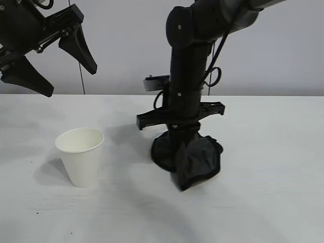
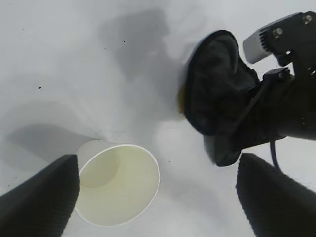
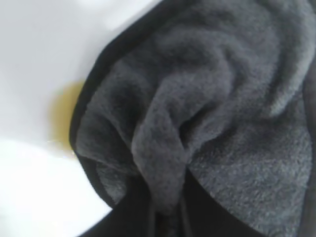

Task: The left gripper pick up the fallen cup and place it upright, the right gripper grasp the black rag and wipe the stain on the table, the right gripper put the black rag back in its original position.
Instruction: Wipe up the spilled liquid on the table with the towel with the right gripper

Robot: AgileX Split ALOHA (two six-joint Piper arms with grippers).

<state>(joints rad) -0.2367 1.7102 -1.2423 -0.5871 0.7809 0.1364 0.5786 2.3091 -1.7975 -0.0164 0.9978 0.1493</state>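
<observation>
Now my right gripper [image 1: 183,132] pins the rag [image 1: 190,157] onto the stain [image 3: 61,116], while my left gripper [image 1: 55,68] hangs wide above the cup [image 1: 80,156].

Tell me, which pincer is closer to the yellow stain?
Right. The right pincer presses the black rag beside the stain; the left pincer hangs open above the cup.

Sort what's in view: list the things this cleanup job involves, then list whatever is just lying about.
Part of the job:
white paper cup, upright
black rag, held on the table
brownish stain, at the rag's edge
right gripper, down on the rag
left gripper, raised, open

Lying about:
nothing else visible
</observation>
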